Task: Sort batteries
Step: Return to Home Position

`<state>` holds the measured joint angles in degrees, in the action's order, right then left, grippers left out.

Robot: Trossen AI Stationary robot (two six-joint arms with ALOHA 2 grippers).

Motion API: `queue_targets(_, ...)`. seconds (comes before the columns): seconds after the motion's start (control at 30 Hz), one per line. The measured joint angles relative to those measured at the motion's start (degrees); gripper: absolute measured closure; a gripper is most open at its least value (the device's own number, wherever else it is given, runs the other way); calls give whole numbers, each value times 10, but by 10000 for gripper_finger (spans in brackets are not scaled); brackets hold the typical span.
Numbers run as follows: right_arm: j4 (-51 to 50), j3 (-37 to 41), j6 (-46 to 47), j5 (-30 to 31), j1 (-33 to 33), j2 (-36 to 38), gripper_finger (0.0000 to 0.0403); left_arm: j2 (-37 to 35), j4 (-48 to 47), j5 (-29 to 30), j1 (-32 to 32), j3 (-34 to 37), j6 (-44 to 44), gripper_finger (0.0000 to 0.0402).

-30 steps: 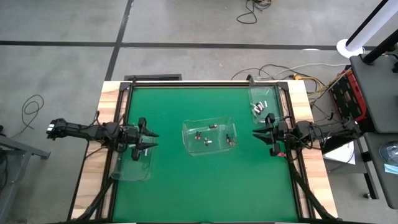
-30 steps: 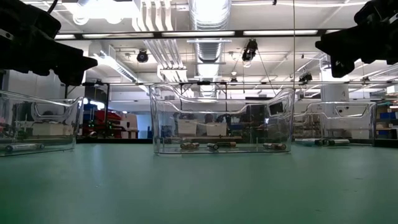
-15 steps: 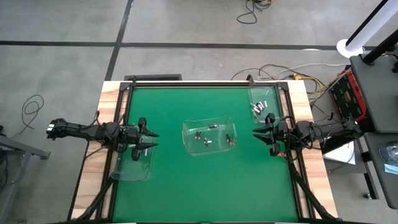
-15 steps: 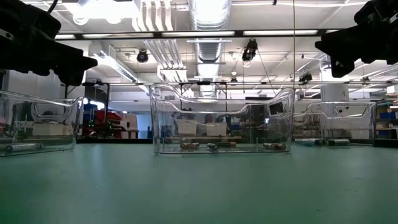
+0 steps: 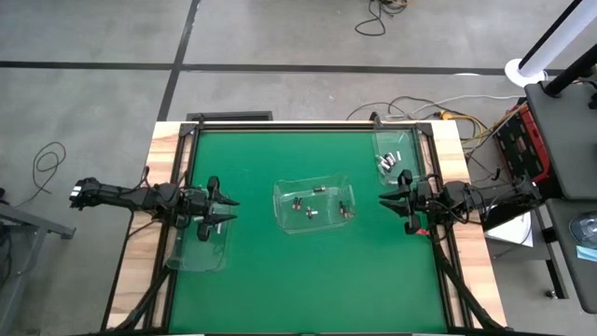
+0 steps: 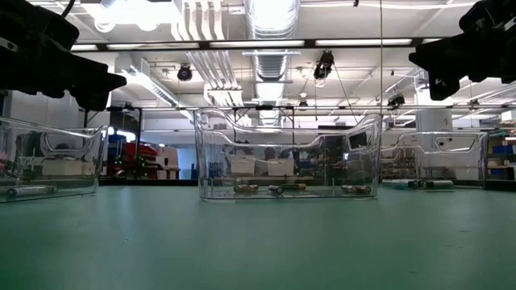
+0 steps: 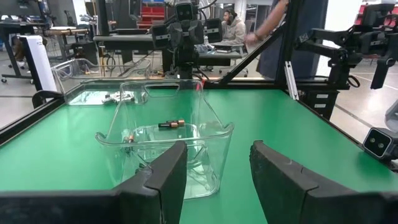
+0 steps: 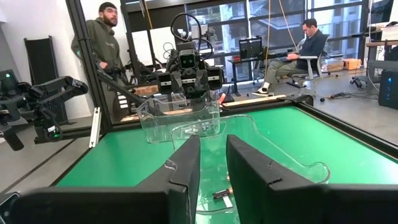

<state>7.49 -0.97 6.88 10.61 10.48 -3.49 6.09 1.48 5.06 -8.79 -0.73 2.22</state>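
Comparing across the last second, nothing has shifted: both arms hang parked either side of the centre bin point(image 5: 277, 213), which I read as home reached and sorting about finished. The left end effector point(image 5: 230, 211) hovers released and empty to that bin's left, over the left bin point(image 5: 196, 262), which holds at least one of the batteries point(image 6: 24, 191). The right end effector point(image 5: 387, 204), likewise released and empty, waits to its right. Several lie inside the centre bin, more in the far bin point(image 5: 393, 140) beyond its right corner. None shows loose on the counter point(image 5: 280, 280).

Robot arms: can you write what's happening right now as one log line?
left gripper: open, empty, left side | right gripper: open, empty, right side | batteries: inside clear bins
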Motion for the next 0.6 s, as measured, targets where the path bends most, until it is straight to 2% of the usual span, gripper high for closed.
queue_targets(0.4,0,0,0,0,0,0,308,0,0,0,0,0,0,246)
queue_targets(0.6,0,0,0,0,0,0,312,0,0,0,0,0,0,246)
